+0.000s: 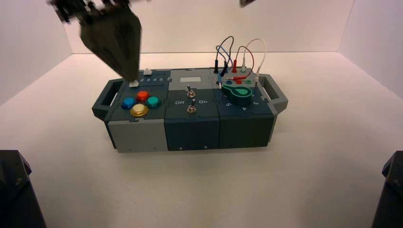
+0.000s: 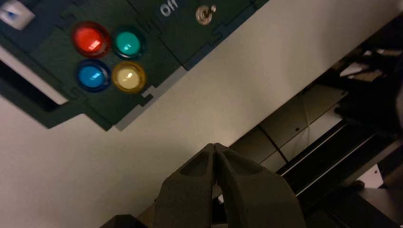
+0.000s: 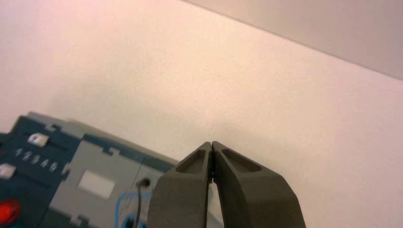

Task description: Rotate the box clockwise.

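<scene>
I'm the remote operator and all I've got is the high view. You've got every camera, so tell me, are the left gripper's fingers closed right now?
Observer: Yes, the left wrist view shows the left gripper with its fingertips together, and there is nothing between them.
Operator: And the right one? It's almost out of my picture.
Observer: The right wrist view shows the right gripper shut too, its tips meeting, with part of the box showing behind them.
Operator: My left arm blurs over the sliders. What are they beside?
Observer: In the right wrist view, two white slider knobs sit on either side of the printed row of numbers, which starts at 1.
</scene>
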Robot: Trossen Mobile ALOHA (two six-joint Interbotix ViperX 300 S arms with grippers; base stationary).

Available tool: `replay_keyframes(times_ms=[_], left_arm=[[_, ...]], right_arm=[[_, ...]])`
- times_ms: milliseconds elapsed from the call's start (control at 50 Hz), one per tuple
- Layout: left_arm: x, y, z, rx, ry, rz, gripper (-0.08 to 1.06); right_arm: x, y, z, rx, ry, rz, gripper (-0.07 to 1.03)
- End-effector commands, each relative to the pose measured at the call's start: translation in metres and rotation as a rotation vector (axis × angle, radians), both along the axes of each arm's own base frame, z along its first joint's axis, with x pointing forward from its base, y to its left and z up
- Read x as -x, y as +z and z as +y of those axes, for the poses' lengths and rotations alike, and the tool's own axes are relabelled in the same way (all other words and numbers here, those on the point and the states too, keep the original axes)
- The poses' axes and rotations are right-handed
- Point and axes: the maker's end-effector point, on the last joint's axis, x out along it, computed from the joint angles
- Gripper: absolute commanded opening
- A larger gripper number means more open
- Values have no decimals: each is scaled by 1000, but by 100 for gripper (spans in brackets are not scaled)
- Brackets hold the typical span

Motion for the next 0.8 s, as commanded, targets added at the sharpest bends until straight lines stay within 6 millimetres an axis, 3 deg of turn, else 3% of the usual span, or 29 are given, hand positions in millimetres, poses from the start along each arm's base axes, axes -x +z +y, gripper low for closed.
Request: replay_keyframes(times_ms=[20, 220, 800], left_arm=[[-3, -4, -15, 4, -14, 12, -3], [-4, -33, -30, -53, -38, 62, -3], [-5, -79, -36, -164, -51, 153, -3]], right_arm=[[-18, -8, 17, 4, 16, 17, -2], [-32, -50, 30, 39, 29, 95, -2], [-40, -123, 38, 73, 31, 224, -2]])
